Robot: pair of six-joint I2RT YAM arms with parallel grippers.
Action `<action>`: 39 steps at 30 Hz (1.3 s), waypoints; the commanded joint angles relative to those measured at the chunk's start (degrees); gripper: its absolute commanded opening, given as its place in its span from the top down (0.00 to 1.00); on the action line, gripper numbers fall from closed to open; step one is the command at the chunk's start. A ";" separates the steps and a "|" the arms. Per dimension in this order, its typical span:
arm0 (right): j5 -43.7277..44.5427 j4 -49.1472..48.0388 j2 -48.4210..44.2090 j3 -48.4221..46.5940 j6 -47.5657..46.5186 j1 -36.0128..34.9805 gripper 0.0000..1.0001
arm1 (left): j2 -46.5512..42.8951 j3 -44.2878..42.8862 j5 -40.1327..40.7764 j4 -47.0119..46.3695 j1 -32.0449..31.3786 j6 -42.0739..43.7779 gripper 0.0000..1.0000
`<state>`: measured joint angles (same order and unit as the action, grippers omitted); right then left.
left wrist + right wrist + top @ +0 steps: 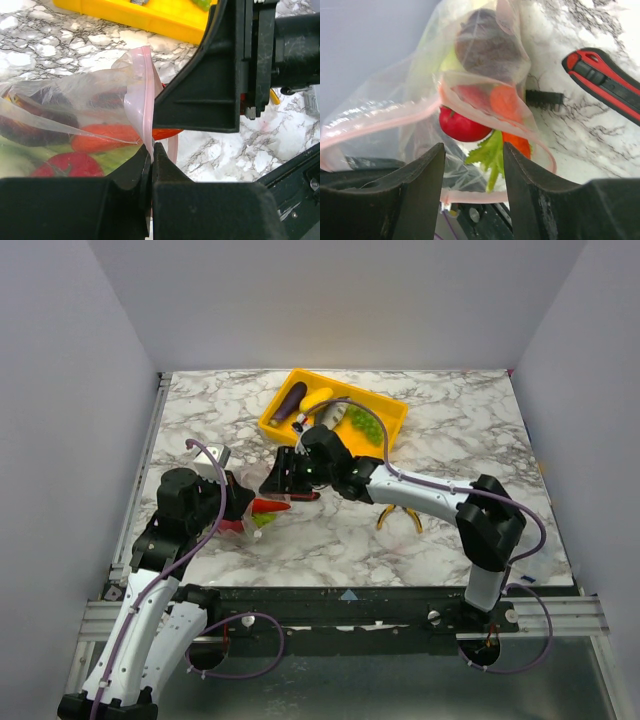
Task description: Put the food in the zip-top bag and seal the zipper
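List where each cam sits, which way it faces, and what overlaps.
Top external: fixed above and behind the robot, looking down over the table; left arm and right arm show.
Left wrist: on the left arm, looking along the left pincer, shut on the zipper of the zip-top bag, toward the yellow tray.
Right wrist: on the right arm, looking through the open right pincer into the bag's mouth.
Shared: both wrist views show the bag and red tomato.

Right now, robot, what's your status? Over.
Left gripper shut on zipper. Right gripper open at the zip-top bag's mouth, unsealed. Tomato inside; eggplant, fish in yellow tray. Pocket knife lies beside the bag.
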<state>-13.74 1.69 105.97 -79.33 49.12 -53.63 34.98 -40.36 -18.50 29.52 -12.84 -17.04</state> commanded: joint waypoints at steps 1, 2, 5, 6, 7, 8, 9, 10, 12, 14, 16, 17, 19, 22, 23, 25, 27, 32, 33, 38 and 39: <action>3.45 2.90 -2.25 3.71 -5.44 -1.33 0.47 | -0.77 0.10 -1.84 -1.66 -0.17 -0.28 1.00; 4.47 3.97 -2.62 3.87 -6.35 -1.52 0.47 | -0.79 0.12 -1.67 -1.74 -0.17 -0.28 1.00; 5.48 5.34 -3.38 4.96 -7.92 -1.66 0.48 | -0.45 0.09 -1.36 -1.57 -0.17 -0.19 1.00; 5.32 5.30 -3.49 5.26 -8.31 -1.72 0.48 | -0.27 0.08 -1.45 -1.57 -0.17 -0.19 1.00; 5.33 5.41 -3.49 5.56 -8.89 -1.88 0.48 | -0.24 0.02 -1.45 -1.64 -0.17 -0.19 1.00; 5.86 5.87 -3.49 5.63 -9.55 -2.08 0.49 | -0.18 0.01 -1.45 -1.62 -0.17 -0.19 1.00; 6.55 6.42 -3.41 5.55 -9.99 -2.19 0.51 | -0.26 0.08 -1.45 -1.61 -0.17 -0.19 1.00; 6.75 6.89 -3.28 5.50 -10.13 -2.23 0.54 | -0.32 0.08 -1.32 -1.60 -0.17 -0.19 1.00; 6.33 7.01 -3.06 5.25 -10.49 -2.29 0.56 | -0.04 0.11 -1.03 -1.58 -0.21 -0.19 1.00; 5.84 6.15 -2.57 5.19 -10.46 -2.35 0.57 | 0.25 -0.06 -1.17 -1.52 -0.19 -0.10 1.00; 4.95 5.84 -1.71 4.56 -10.28 -2.45 0.58 | 0.31 -0.01 -1.36 -1.63 -0.17 -0.10 1.00; 4.36 5.82 -1.25 3.96 -10.48 -2.68 0.58 | 0.35 0.09 -1.38 -1.63 -0.17 -0.10 1.00; 3.50 5.78 -0.32 3.09 -11.46 -3.38 0.54 | 0.43 -0.05 -1.38 -1.57 -0.17 -0.10 1.00; 2.94 5.60 1.26 2.07 -13.73 -4.05 0.52 | 0.30 0.10 -1.36 -1.57 -0.23 -0.10 1.00; 2.80 5.77 2.04 1.65 -14.60 -4.17 0.53 | 0.30 0.10 -1.44 -1.61 -0.17 -0.15 1.00; 2.74 6.19 3.27 0.66 -15.93 -4.51 0.56 | 0.37 0.10 -1.58 -1.57 -0.19 -0.17 1.00; 3.27 6.35 4.03 0.02 -16.89 -4.74 0.60 | 0.34 0.10 -1.49 -1.64 -0.18 -0.11 1.00; 4.53 6.49 3.49 -0.12 -17.27 -4.83 0.80 | 0.28 0.10 -1.30 -1.61 -0.17 -0.10 1.00; 5.30 6.52 2.81 0.17 -16.71 -4.83 0.85 | 0.32 0.10 -1.41 -1.62 -0.17 -0.10 1.00; 10.47 6.13 -2.36 2.14 -10.94 -4.86 1.00 | 0.33 0.01 -1.36 -1.63 -0.17 -0.19 1.00; 11.96 5.46 -3.19 3.19 -8.87 -4.85 1.00 | 0.29 -0.01 -1.36 -1.59 -0.19 -0.18 1.00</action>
<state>-8.19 7.57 108.09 -77.62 34.72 -58.08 35.59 -40.36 -18.70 29.52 -12.84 -17.08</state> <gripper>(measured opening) 0.058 0.008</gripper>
